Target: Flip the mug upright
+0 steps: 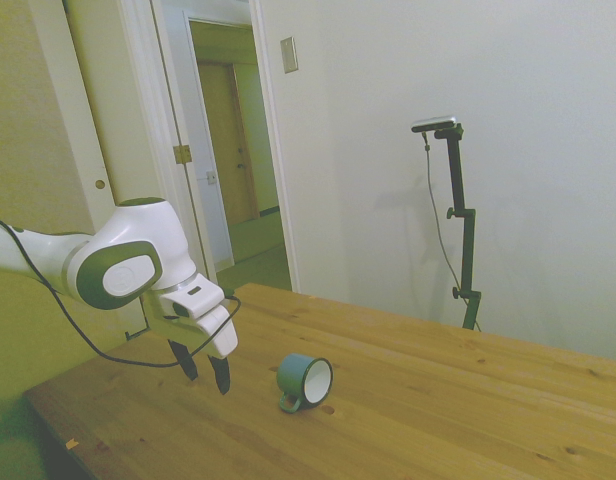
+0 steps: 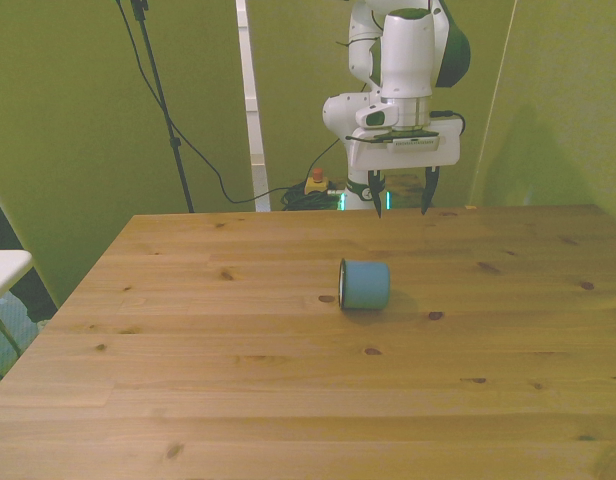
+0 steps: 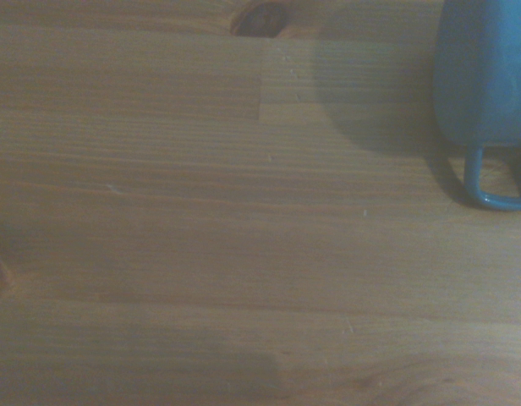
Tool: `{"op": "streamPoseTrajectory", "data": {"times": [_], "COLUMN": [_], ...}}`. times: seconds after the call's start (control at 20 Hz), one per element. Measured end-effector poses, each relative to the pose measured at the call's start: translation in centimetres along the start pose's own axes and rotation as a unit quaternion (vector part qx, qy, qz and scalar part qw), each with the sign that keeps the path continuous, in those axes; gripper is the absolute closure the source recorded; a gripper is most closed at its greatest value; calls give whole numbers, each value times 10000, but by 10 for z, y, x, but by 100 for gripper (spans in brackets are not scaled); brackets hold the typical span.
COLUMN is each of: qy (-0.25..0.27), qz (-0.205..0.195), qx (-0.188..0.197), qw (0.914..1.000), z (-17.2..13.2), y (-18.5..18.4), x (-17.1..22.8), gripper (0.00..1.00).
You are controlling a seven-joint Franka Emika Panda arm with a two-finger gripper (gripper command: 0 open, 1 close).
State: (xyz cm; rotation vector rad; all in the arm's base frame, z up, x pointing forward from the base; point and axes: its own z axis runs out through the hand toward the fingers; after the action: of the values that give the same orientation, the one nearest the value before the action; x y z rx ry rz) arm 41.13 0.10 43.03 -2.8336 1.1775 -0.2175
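The teal mug (image 1: 304, 381) lies on its side on the wooden table (image 1: 438, 420), white inside and dark rim turned to the side view's right, loop handle resting on the wood. From the front the mug (image 2: 365, 284) shows its teal wall near the table's middle. A corner of the mug (image 3: 485, 76) and its handle fill one edge of the wrist view. My gripper (image 1: 205, 370) hovers above the table to the mug's left in the side view, apart from it, fingers open and empty. In the front view the gripper (image 2: 400, 193) hangs behind the mug, over the table's far edge.
The wooden table (image 2: 238, 380) spreads wide around the mug, with dark knots in the boards. A white object (image 2: 2, 272) pokes in at the front view's left edge, off the table. Cables and a red-topped device lie by my arm's base behind the table.
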Motion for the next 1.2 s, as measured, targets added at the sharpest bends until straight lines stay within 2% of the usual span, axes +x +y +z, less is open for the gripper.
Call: {"op": "streamPoseTrajectory", "data": {"times": [0.15, 0.3, 0.5, 0.7, 0.8, 0.95, 1.2], "qy": [-42, 97, 296, 337, 230, 197, 32], "qz": [2, 79, 264, 307, 219, 181, 288], "qx": [-33, 151, 407, 518, 580, 574, 787], "qw": [10000, 9998, 9984, 9976, 9978, 9980, 9965], "z": [0, -20, -50, -67, -68, -64, -41], "y": [0, -2, 12, 35, 37, 39, 68], "x": [0, 16, 66, 123, 143, 148, 192], "gripper": [0, 0, 0, 0, 0, 0, 0]}}
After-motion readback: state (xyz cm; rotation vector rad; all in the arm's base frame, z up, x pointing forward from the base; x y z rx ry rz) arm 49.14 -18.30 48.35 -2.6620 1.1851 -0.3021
